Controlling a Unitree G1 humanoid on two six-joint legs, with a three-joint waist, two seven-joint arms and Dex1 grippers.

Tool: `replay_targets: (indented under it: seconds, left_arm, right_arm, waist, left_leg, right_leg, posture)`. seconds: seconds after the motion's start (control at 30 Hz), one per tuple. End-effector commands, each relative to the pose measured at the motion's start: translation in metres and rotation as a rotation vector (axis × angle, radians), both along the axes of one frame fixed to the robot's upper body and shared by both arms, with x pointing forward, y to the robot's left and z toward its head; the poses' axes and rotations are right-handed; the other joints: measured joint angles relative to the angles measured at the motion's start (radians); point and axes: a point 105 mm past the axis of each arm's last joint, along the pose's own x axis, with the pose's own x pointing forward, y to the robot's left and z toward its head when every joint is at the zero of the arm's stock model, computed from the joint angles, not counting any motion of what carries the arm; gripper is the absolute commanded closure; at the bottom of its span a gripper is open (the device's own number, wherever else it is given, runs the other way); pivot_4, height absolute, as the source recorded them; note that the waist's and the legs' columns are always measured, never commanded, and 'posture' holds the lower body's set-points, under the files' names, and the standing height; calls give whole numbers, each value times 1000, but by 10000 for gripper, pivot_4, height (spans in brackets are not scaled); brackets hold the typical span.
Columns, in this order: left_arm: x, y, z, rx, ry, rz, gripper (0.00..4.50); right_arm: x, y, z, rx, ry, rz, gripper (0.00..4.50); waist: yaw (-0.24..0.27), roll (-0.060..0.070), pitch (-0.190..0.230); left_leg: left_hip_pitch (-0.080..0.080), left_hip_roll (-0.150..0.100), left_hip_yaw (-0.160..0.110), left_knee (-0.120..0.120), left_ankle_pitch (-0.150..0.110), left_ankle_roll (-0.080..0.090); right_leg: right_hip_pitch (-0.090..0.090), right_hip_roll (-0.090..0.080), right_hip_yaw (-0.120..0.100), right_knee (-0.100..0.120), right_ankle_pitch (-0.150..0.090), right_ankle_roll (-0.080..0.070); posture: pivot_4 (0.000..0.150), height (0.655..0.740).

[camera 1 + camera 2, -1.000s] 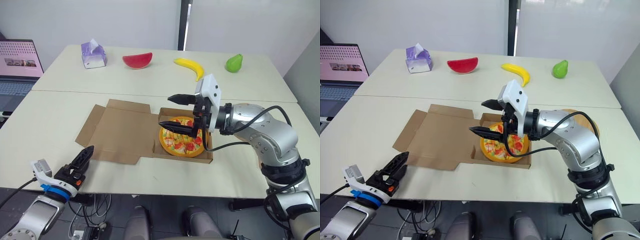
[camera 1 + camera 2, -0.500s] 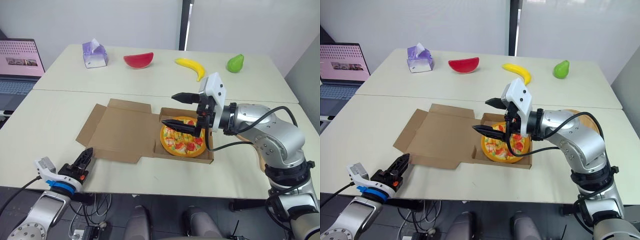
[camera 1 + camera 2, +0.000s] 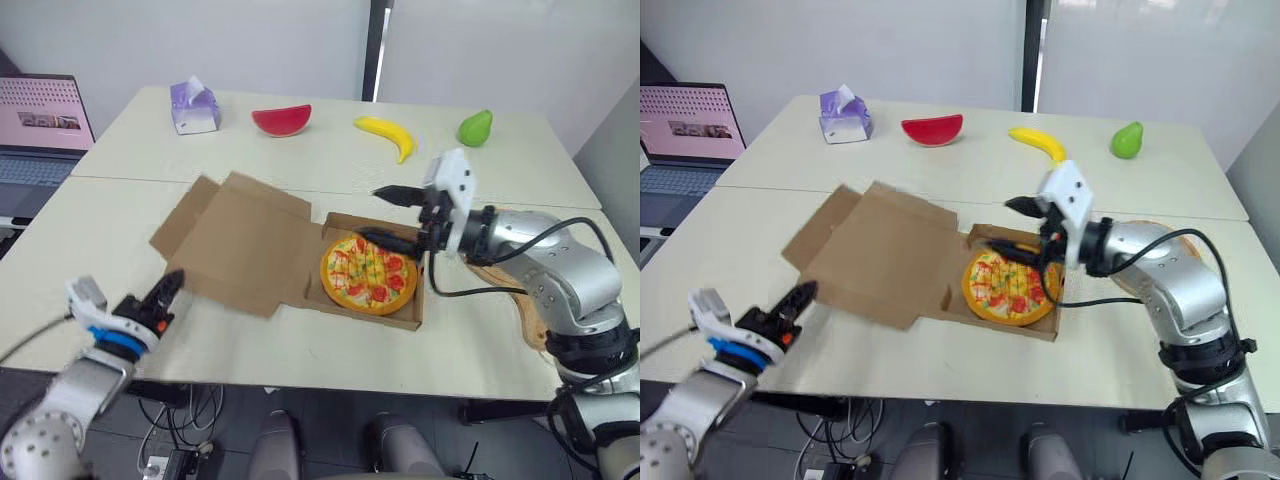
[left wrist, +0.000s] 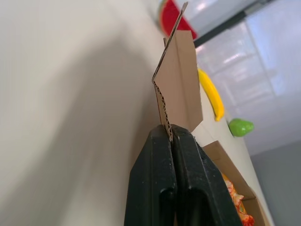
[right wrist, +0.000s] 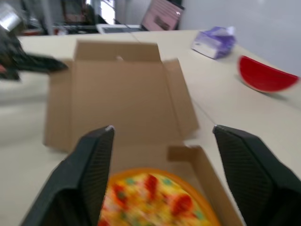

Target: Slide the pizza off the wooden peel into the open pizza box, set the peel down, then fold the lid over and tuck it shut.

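The pizza (image 3: 367, 275) lies in the base of the cardboard pizza box (image 3: 372, 313). The box's lid (image 3: 245, 240) stands tilted up off the table on the left. My left gripper (image 3: 170, 288) is at the lid's near-left edge; in the left wrist view its fingers (image 4: 160, 179) are shut on the lid's cardboard rim (image 4: 181, 84). My right gripper (image 3: 370, 212) hovers open above the box's far edge, over the pizza (image 5: 150, 197). The wooden peel (image 3: 530, 318) rests on the table under my right forearm.
Along the far table sit a purple tissue box (image 3: 193, 107), a watermelon slice (image 3: 281, 119), a banana (image 3: 385, 133) and a green pear (image 3: 473, 127). A laptop (image 3: 40, 115) stands at the far left.
My left gripper closed and reached the lid's edge, and the lid rose from flat to tilted. My right gripper drew back to the right and its jaws narrowed.
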Motion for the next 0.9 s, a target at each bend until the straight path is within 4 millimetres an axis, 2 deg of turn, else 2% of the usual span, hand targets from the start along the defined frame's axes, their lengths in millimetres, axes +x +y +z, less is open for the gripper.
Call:
replay_targets:
  seconds: [0.03,0.2,0.23,0.37,0.53,0.63,0.8,0.9]
  left_arm:
    - [15,-15,27,100,-86,-97,45000]
    - [40,-25,54,237,-182,-190,45000]
    - [46,-29,59,287,-205,-212,45000]
    - [66,-52,72,516,-300,-308,45000]
    - [98,-73,93,563,-406,-315,45000]
    - [111,-85,101,581,-448,-339,45000]
    - [133,-101,109,660,-506,-347,45000]
    - [149,-113,112,737,-536,-317,45000]
  right_arm:
    - [29,-43,-8,-85,-82,-138,24526]
    - [63,-85,-47,-202,-54,-271,42960]
    - [68,-91,-55,-231,-49,-298,44556]
    - [77,-97,-80,-298,-15,-317,44556]
    - [68,-83,-96,-289,19,-229,44556]
    - [53,-75,-101,-294,41,-153,44556]
    - [14,-52,-100,-272,77,-27,44556]
    - [-11,-28,-96,-214,111,41,44556]
  waist:
    - [-2,0,0]
    - [-3,2,1]
    - [-4,2,1]
    - [-4,2,1]
    - [1,3,2]
    - [3,4,2]
    - [3,4,2]
    - [1,4,3]
  left_leg:
    - [0,0,0,0,0,0]
    - [-2,0,1,-2,0,0]
    - [-2,0,1,-3,0,0]
    - [-2,0,1,-4,0,0]
    - [-2,0,0,-4,0,0]
    - [-3,0,0,-4,0,0]
    - [-3,0,0,-4,0,0]
    - [-4,0,-1,-2,0,0]
  right_leg:
    - [0,0,0,-1,1,1]
    - [-1,1,0,-5,4,5]
    - [-1,1,0,-5,4,5]
    - [-2,2,1,-6,4,4]
    - [-1,2,0,-5,4,4]
    - [-1,1,-1,-5,4,5]
    - [-1,2,-2,-5,4,5]
    - [0,2,-2,-4,4,5]
  posture:
    - [1500,7400]
    - [1500,7400]
    - [1500,7400]
    - [1500,7400]
    - [1500,7400]
    - [1500,7400]
    - [1500,7400]
    - [1500,7400]
